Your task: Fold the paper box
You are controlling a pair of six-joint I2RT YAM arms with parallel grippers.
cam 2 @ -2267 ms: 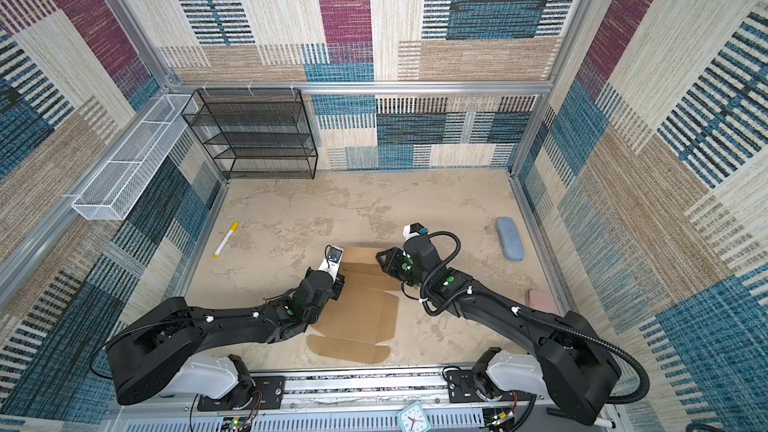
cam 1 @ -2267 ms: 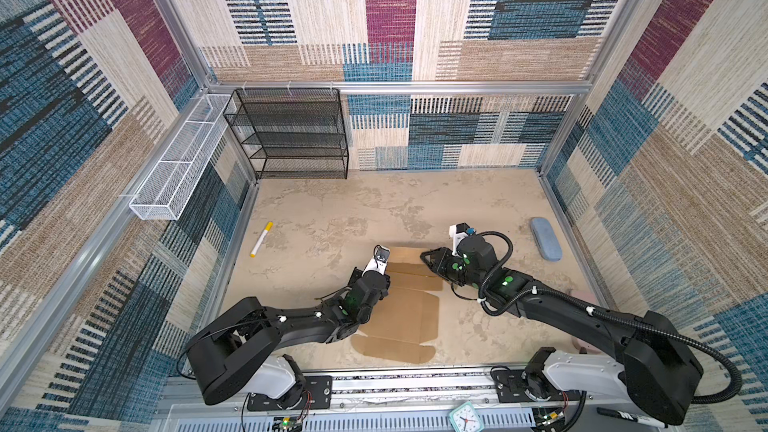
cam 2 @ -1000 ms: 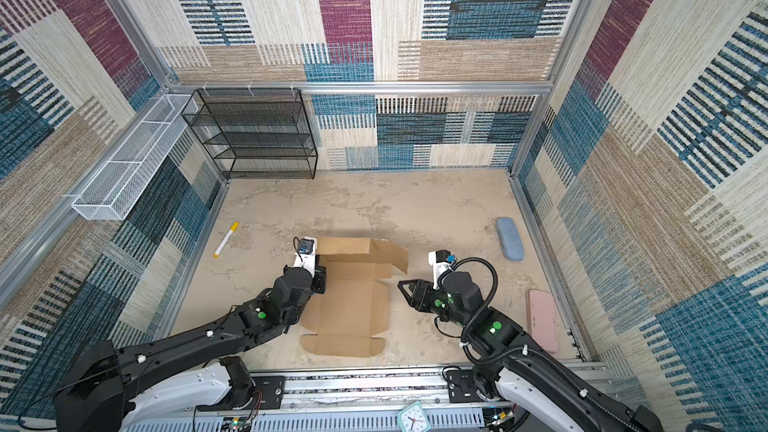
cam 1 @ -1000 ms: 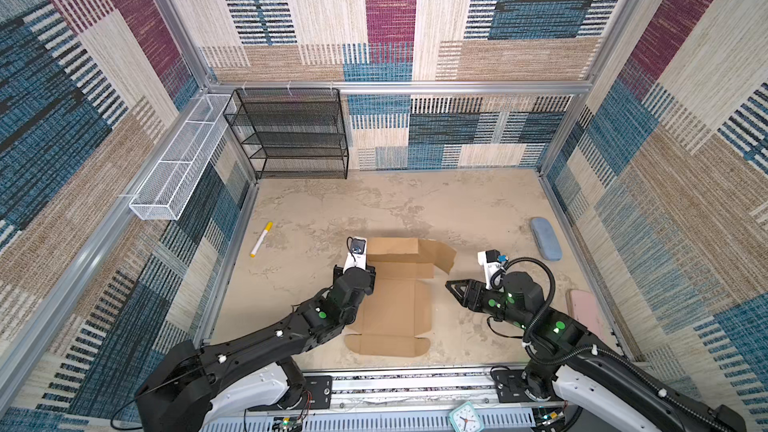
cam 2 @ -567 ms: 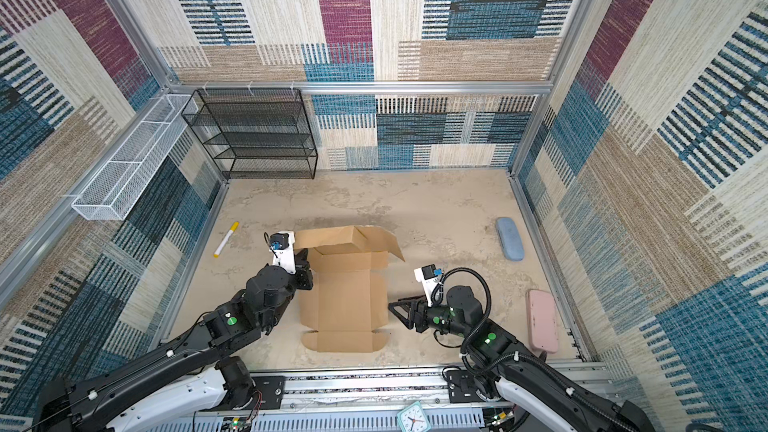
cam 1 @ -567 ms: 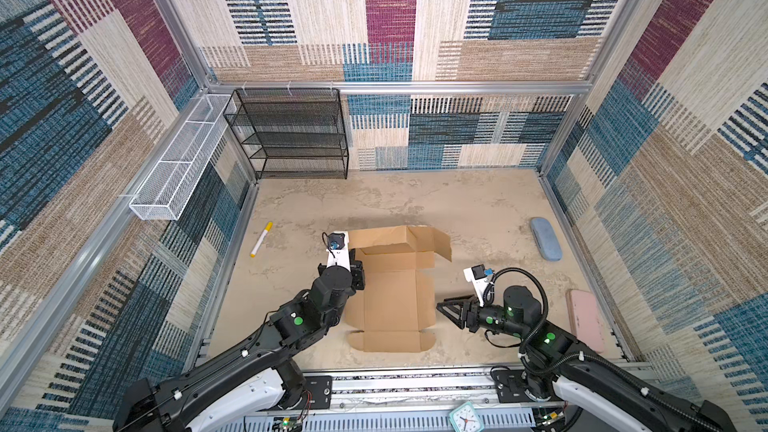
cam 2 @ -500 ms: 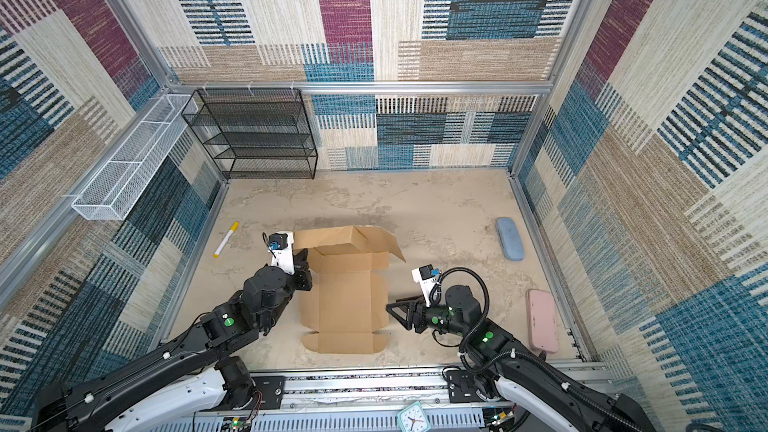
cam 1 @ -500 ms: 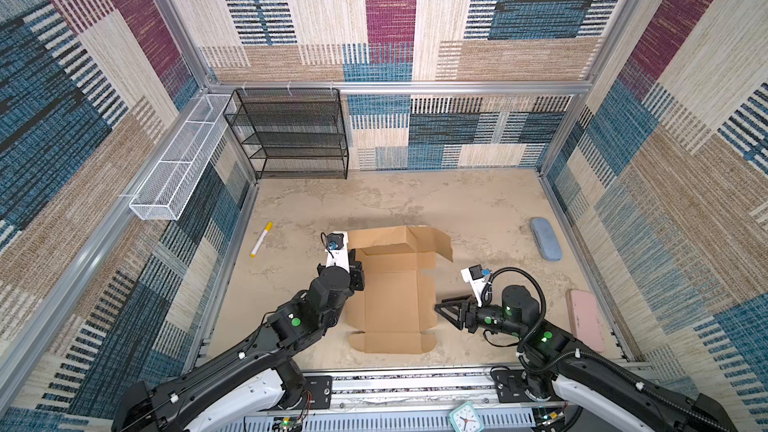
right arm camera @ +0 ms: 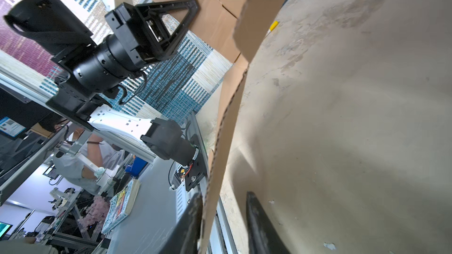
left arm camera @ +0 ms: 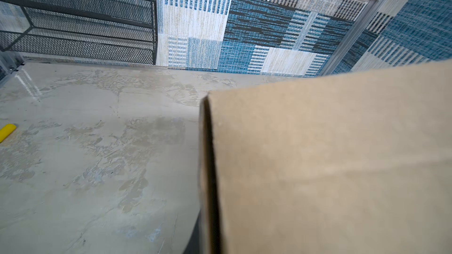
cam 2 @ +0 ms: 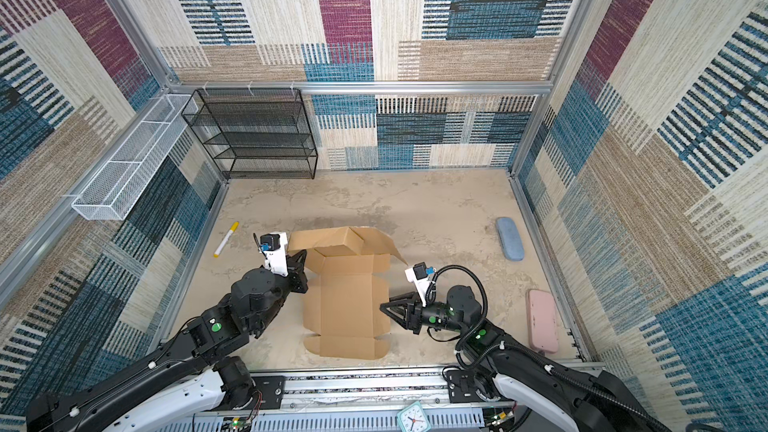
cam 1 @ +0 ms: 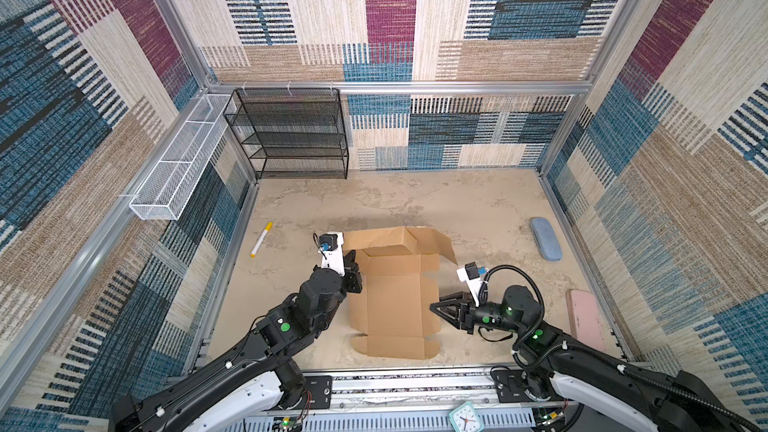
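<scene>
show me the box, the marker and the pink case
box [cam 1: 395,305], in a top view, flat base panel
marker [cam 1: 260,240], in a top view, white barrel
pink case [cam 1: 586,320], in a top view, top face

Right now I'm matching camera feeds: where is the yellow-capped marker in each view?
Top view: marker lies left of the paper box.
Top view: same spot.
Left wrist: only its yellow cap, at the frame edge.
Right wrist: yellow speck past the box's raised flap.
Shared landmark: the paper box.

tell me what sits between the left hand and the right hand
The paper box: its flat base panel fills the stretch from left hand to right hand, shown in both top views.
</scene>
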